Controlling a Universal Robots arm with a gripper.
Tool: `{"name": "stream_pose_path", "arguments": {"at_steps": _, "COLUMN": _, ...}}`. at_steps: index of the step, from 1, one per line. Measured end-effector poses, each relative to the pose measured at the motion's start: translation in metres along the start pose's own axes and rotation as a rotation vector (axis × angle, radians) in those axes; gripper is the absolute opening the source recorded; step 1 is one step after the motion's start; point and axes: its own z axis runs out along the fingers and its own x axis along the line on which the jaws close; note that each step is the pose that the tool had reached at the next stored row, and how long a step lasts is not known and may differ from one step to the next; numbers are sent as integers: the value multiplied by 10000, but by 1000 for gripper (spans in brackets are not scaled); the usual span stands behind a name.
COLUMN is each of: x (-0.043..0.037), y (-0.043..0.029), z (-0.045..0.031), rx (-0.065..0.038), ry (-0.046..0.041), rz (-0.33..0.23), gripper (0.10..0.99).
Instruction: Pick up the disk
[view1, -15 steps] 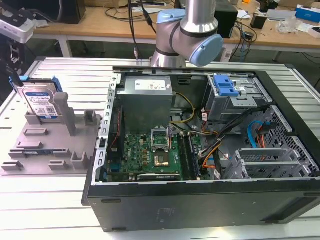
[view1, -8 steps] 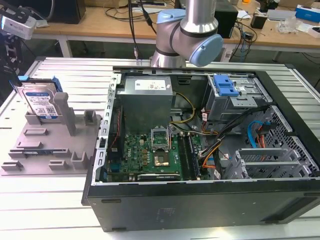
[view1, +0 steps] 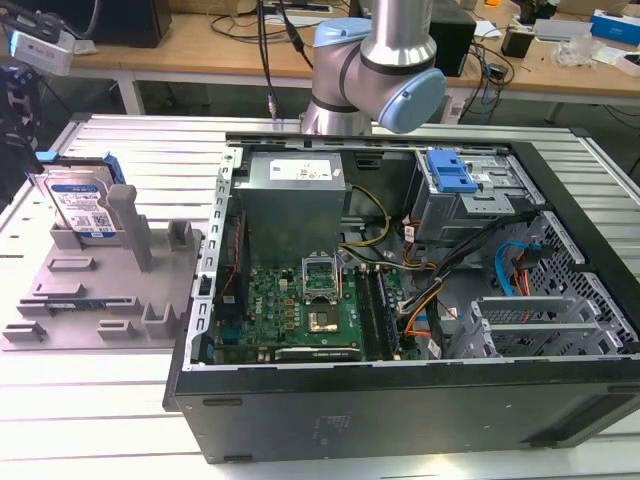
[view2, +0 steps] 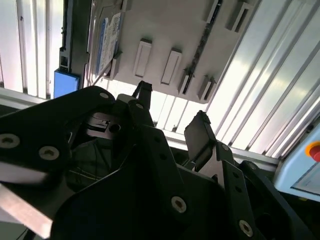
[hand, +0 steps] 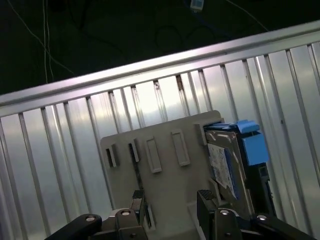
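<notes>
A ribbed metal table (view1: 100, 420) lies in the foreground and shines with bright reflections. Behind it stand long wooden desks (view1: 190, 50), with black cables (view1: 263, 40) hanging down. In the first wrist view the floor (hand: 100, 30) beyond the table is dark.

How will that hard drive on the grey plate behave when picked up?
The hard drive looks like a rigid metal slab, so it probably won't flex and is likely heavy for its size. It stands nearly upright among the fixture plate's posts, so a sideways push might tip it. Its smooth face may be slippery.
</notes>
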Motion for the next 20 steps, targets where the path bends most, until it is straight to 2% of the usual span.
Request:
{"name": "stream_pose_path", "arguments": {"at_steps": 5, "x": -5, "y": -22, "z": 15, "rx": 22, "ry": 37, "rz": -624, "gripper": 541}}
{"name": "stream_pose_path", "arguments": {"at_steps": 11, "x": -8, "y": -43, "z": 27, "rx": 190, "ry": 30, "rz": -1185, "gripper": 541}}
{"name": "stream_pose_path", "arguments": {"at_steps": 15, "x": -9, "y": -42, "z": 27, "rx": 189, "ry": 32, "rz": -1201, "gripper": 541}}
{"name": "stream_pose_path", "arguments": {"at_steps": 16, "x": -28, "y": -36, "z": 27, "rx": 191, "ry": 41, "rz": -1199, "gripper": 541}}
{"name": "stream_pose_path", "arguments": {"at_steps": 18, "x": -166, "y": -8, "z": 28, "rx": 196, "ry": 65, "rz": -1216, "gripper": 541}}
{"name": "stream_pose_path", "arguments": {"at_steps": 20, "x": -264, "y": 15, "z": 27, "rx": 196, "ry": 75, "rz": -1230, "gripper": 541}}
